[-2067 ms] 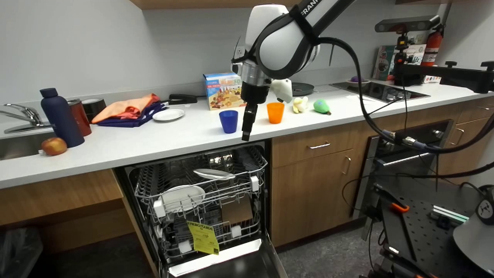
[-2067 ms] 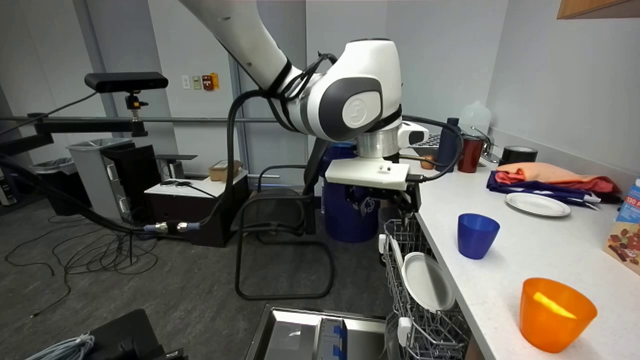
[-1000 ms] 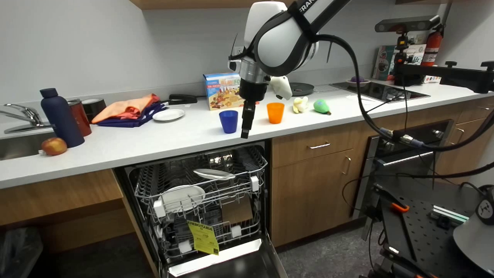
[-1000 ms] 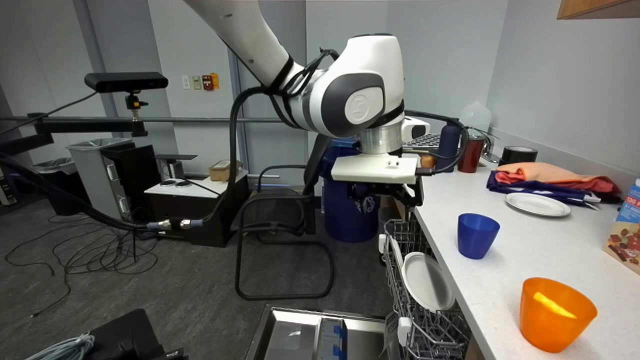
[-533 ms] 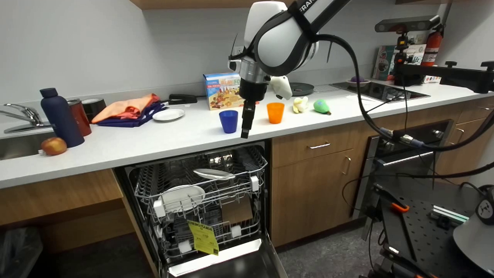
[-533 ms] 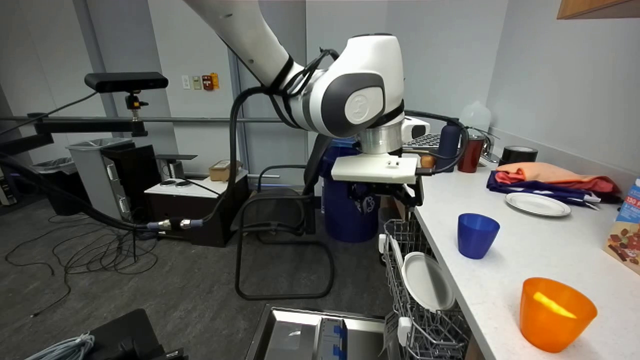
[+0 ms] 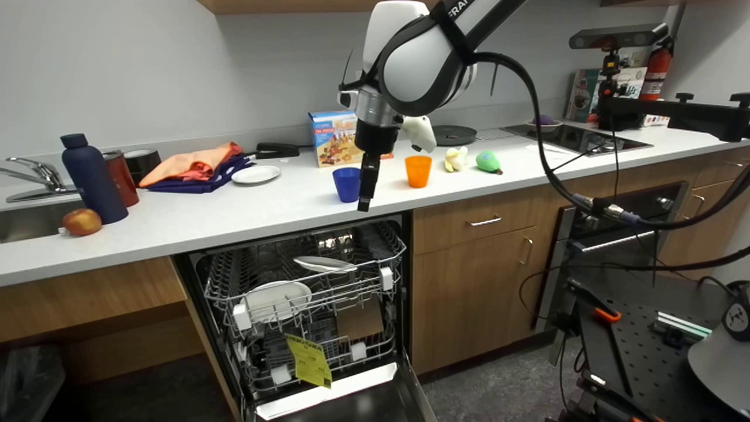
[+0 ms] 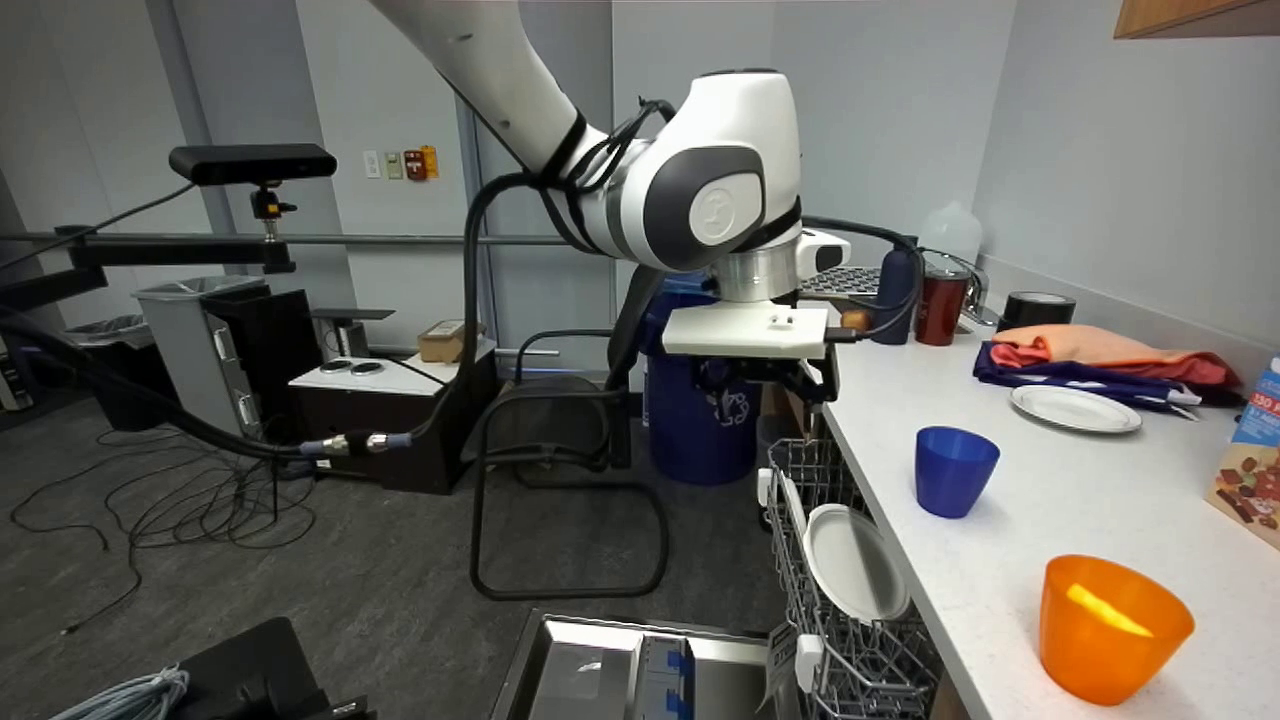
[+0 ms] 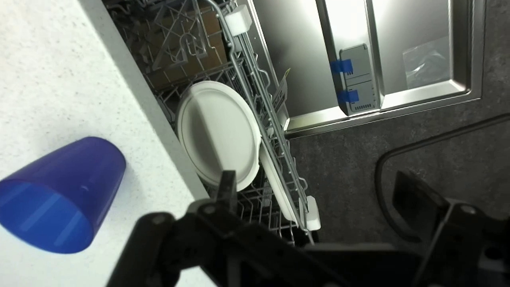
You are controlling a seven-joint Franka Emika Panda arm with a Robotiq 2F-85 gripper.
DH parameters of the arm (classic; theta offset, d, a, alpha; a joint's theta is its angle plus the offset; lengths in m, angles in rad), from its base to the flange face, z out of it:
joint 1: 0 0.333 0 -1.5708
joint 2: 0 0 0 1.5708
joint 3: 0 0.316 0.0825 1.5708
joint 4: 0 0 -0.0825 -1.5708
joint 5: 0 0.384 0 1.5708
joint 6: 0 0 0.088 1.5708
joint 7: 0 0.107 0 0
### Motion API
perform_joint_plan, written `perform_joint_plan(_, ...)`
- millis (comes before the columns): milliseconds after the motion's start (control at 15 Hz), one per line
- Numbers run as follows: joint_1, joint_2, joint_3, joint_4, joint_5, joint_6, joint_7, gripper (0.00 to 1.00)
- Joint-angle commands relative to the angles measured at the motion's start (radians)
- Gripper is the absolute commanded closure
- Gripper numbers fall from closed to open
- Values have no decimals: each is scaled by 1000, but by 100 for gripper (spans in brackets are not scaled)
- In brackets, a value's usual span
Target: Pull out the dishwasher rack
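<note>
In an exterior view the gripper (image 7: 364, 202) is pointing down, partly covering the blue cup (image 7: 344, 186) on the counter (image 7: 263, 202), and the orange cup (image 7: 418, 172) is standing nearby; this angle is leaving the gripper's spread impossible to tell. The dishwasher rack (image 7: 343, 293) is sitting well below it, above a lower rack (image 7: 358, 351) bearing a yellow tag (image 7: 309, 360), and is holding a white plate (image 7: 281, 293) propped behind its front wires and a second plate (image 7: 324, 264) lying tilted. In an exterior view the dishwasher door (image 8: 725, 685) is lying open beneath the rack, which is jutting out past the counter's edge. In the wrist view the two fingers (image 9: 226, 185) are standing wide apart and the rack's wires are slanting across below them; the second plate is showing its face, the white plate is showing edge-on beside it, and the blue cup is standing at the left.
</note>
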Motion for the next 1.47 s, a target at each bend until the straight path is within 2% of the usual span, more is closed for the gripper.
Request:
perform_joint_plan(0, 0, 91, 31, 101, -7, 5, -13, 0)
perform_joint_plan(667, 31, 374, 63, 368, -126, -37, 12, 0)
perform_joint_plan(1400, 42, 591, 69, 583, -186, -85, 10, 0)
